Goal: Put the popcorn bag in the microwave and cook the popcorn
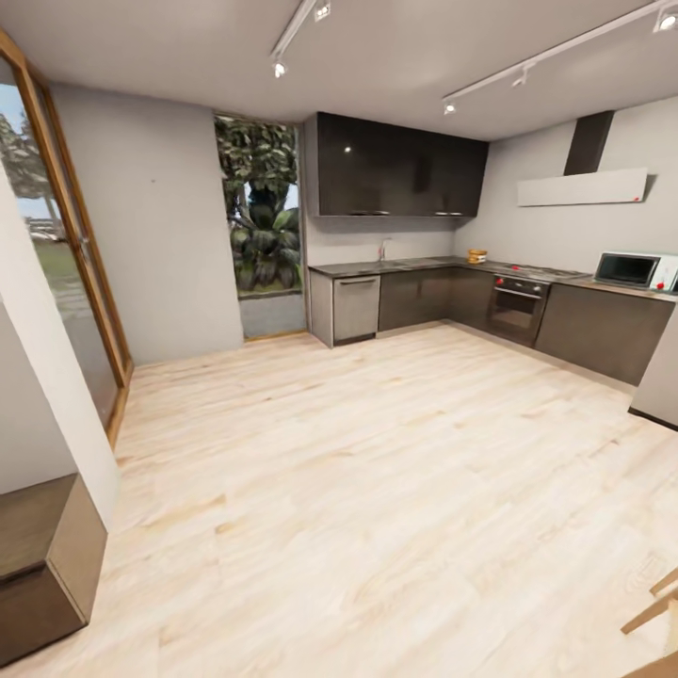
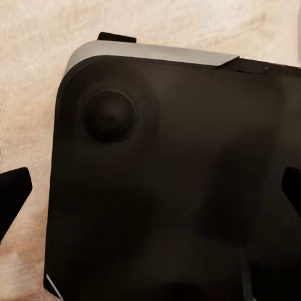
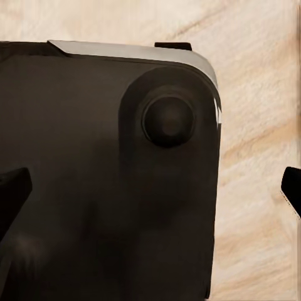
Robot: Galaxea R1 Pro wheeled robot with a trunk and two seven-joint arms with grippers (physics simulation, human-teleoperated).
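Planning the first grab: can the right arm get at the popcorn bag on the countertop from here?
Probably not. The popcorn bag sits on the far countertop, across open wood floor; the right gripper hangs over the robot's base.

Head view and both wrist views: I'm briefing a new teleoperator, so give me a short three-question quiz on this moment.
1. True or false: the microwave stands on the countertop at the right end of the kitchen run.
2. Multiple choice: the small tan object on the countertop sits between A) the window and the glass door, B) the sink tap and the built-in oven, C) the microwave and the wall.
3. Fill in: in both wrist views the pincer fingertips stand wide apart over the robot's dark base and the light ____ floor.

Key: 1 true; 2 B; 3 wood.
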